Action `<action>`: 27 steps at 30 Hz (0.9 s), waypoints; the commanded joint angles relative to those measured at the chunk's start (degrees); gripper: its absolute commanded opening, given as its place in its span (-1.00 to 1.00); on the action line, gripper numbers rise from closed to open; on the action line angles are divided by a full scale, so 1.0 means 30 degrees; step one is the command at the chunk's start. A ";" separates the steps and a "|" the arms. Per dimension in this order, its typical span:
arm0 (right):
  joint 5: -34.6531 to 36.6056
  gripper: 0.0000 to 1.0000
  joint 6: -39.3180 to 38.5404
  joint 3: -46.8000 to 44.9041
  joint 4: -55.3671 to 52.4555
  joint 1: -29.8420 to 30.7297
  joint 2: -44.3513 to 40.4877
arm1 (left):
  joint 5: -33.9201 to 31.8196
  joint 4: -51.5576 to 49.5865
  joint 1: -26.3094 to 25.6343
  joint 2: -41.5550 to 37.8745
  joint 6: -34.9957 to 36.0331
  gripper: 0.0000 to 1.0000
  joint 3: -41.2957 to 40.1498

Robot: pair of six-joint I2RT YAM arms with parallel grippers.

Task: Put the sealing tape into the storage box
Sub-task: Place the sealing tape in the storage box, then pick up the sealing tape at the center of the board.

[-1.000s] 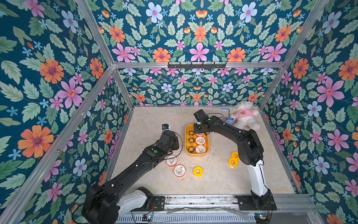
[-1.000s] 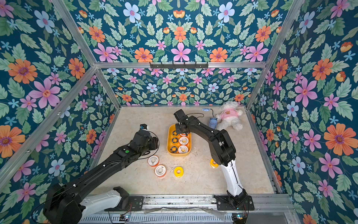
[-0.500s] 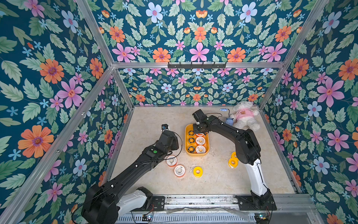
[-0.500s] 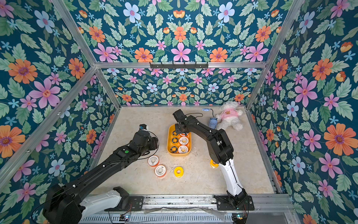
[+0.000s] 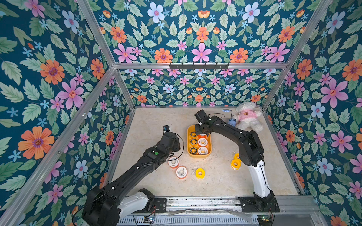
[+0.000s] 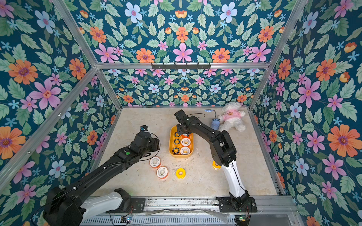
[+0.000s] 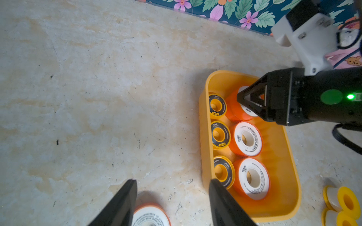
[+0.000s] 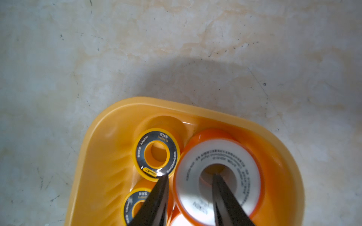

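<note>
**Six rolls boxed, five seen loose**

The sealing tape is split between box and table. In the storage box (image 5: pixel 199 155), three black-and-yellow rings (image 5: pixel 193 141) are lined along the 9 o'clock side. Two white-faced rolls (image 5: pixel 202 142) are laid flat along the 3 o'clock side. A third roll (image 8: pixel 244 176) is set at the 12 o'clock end of that row. The right gripper (image 8: pixel 191 176) is lowered over it, with one finger in the core and the other outside, between roll and ring. The jaws are partly apart; whether the roll's wall is pinched or only straddled cannot be told.

With the box taken as dial centre in a top view, an orange-rimmed roll (image 5: pixel 173 162) and its neighbour (image 5: pixel 181 172) are found at 7 o'clock. A single yellow roll (image 5: pixel 200 173) is at 6 o'clock, and a yellow pair (image 5: pixel 235 164) at 4 o'clock. The left gripper (image 7: pixel 172 182) is held wide and empty at 9 o'clock, near the orange-rimmed roll.

Both rows are judged filled, so roughly half the job is done. The loose rolls would have to be stacked on top.
</note>
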 commanded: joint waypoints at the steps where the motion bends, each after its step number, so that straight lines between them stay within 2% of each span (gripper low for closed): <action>1: 0.0185 -0.16 0.0158 -0.0405 0.0489 -0.0029 -0.1076 | -0.0493 -0.0430 0.0024 -0.0278 -0.0107 0.29 -0.0145; 14: -0.2380 -0.16 0.1646 -0.7295 0.6111 -0.1656 -0.6846 | -0.0567 -0.2209 0.0088 -0.1769 -0.1297 0.29 -0.1722; 21: -0.2476 -0.15 0.2232 -1.0104 0.7296 -0.2526 -0.8868 | 0.0672 -0.2723 0.0088 -0.2644 -0.2379 0.29 -0.3609; 27: -0.2900 -0.15 0.2855 -1.2113 0.8568 -0.3047 -1.0007 | 0.1088 -0.2557 0.0088 -0.2399 -0.2836 0.27 -0.4847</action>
